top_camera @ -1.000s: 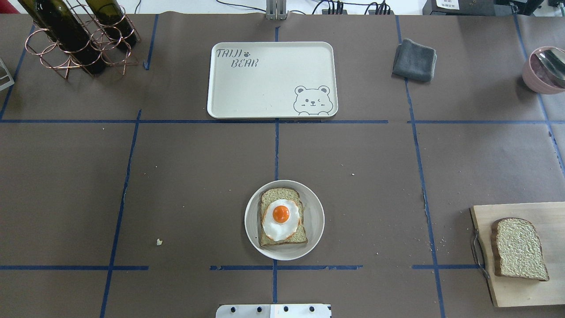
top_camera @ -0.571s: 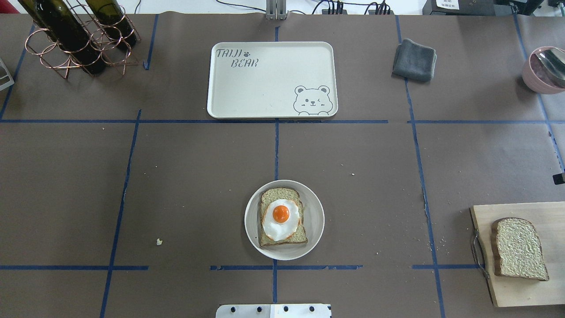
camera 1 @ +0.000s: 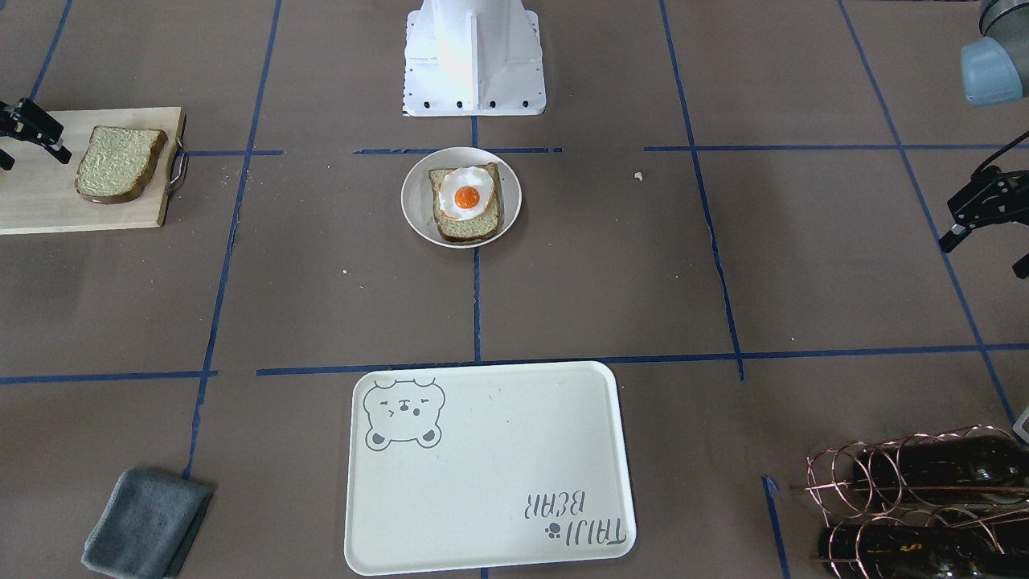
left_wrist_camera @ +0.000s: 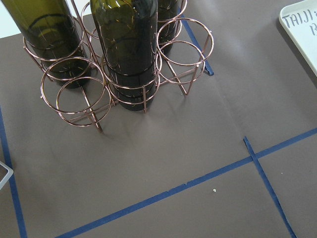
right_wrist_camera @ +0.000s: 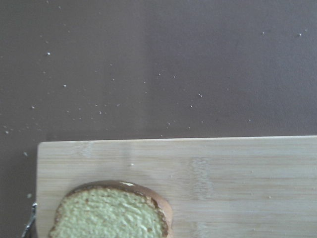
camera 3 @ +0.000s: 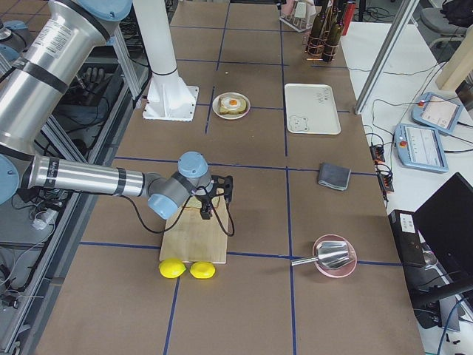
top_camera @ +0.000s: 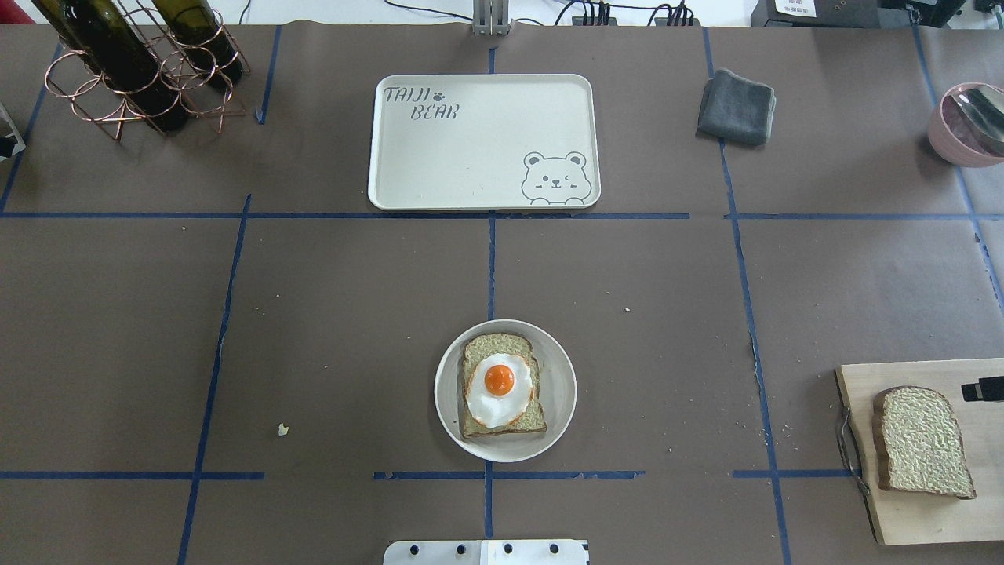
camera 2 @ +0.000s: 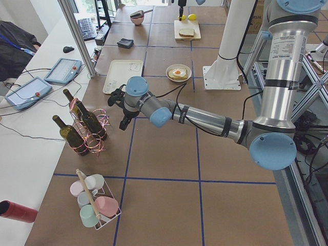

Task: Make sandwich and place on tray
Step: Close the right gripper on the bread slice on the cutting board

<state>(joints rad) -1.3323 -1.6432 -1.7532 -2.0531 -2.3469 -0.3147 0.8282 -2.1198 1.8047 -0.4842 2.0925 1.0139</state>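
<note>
**A:** Where do the sandwich parts lie?

**B:** One squarish tan bread slice (top_camera: 496,344) with a dark brown crust lies on the small round off-white plate (top_camera: 562,392), close to the robot's base. The white fried egg (top_camera: 499,392) with its orange yolk sits on top of it. The second bread slice (top_camera: 922,439), tan and grainy, lies flat on the pale wooden board (top_camera: 933,522) with a metal handle, far to the robot's right.

**A:** And the tray?

**B:** The large cream rectangular tray (top_camera: 471,149) with the grey bear face sits across the table from the plate, well apart from both slices.

**A:** How does the right gripper stand to that second slice?

**B:** The right gripper (camera 1: 30,154) hangs over the board's outer end, fingers spread with nothing between them. The slice lies just beside them, on the handle side, not between them. The right wrist view catches only its rounded top.

**A:** The other arm?

**B:** The left gripper (camera 1: 985,241) is spread too and holds nothing. It hangs over the brown paper table cover (top_camera: 353,314) near the copper wire rack (top_camera: 86,94) of dark green bottles (top_camera: 125,55), well apart from plate and tray.
</note>
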